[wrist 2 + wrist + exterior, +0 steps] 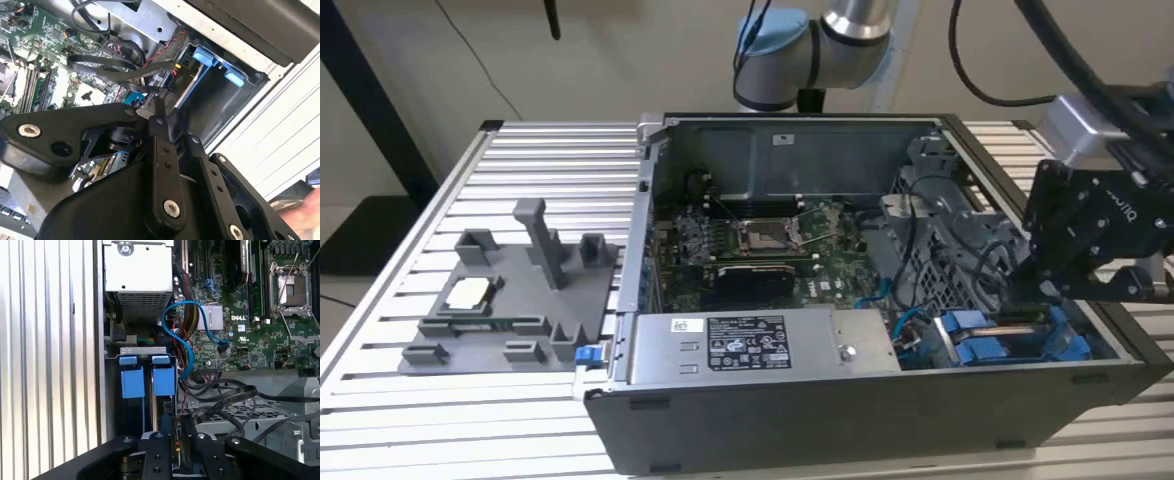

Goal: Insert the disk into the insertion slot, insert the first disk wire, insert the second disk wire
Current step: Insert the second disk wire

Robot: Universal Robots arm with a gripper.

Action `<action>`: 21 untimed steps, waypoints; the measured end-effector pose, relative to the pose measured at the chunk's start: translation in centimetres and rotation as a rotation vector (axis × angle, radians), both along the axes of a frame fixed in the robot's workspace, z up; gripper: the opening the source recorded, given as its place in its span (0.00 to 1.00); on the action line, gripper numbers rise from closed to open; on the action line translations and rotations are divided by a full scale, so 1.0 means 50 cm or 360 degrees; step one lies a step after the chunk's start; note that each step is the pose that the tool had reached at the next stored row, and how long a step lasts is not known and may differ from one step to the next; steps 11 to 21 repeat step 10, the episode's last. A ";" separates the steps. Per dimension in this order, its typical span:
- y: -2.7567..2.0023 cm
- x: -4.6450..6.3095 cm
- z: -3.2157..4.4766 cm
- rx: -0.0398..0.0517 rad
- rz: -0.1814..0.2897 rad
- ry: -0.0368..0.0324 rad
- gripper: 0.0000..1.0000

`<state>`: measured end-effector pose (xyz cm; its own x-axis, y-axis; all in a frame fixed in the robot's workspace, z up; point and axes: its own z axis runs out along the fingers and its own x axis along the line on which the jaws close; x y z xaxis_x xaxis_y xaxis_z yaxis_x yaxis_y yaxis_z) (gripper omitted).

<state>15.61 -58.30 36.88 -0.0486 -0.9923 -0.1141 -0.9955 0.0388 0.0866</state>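
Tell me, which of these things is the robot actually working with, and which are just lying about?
Part of the job:
the disk
the insertion slot
the gripper, at the slot

Just lying about:
grey power-supply box
grey fixture tray
motherboard
blue cable

The exterior view looks down on the open computer case (881, 300); both wrist views peer closely inside it.

Even, diffuse indoor light in the exterior view; the slatted table (400, 400) at the exterior view's left reflects pale highlights, while the interior of the computer case (881, 420) lies in soft shadow. In the second wrist view, the near black gripper (156, 107) linkage is soft-focused and the far slats are overexposed. The first wrist view is sharp on the motherboard (250, 315), with bright, washed-out slats.
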 end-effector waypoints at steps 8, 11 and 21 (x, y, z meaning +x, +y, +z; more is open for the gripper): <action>0.0000 0.000 0.028 0.0000 0.0000 0.0000 0.24; 0.0000 0.000 0.028 0.0000 0.0000 0.0000 0.24; 0.0000 0.000 0.028 0.0000 0.0000 0.0000 0.24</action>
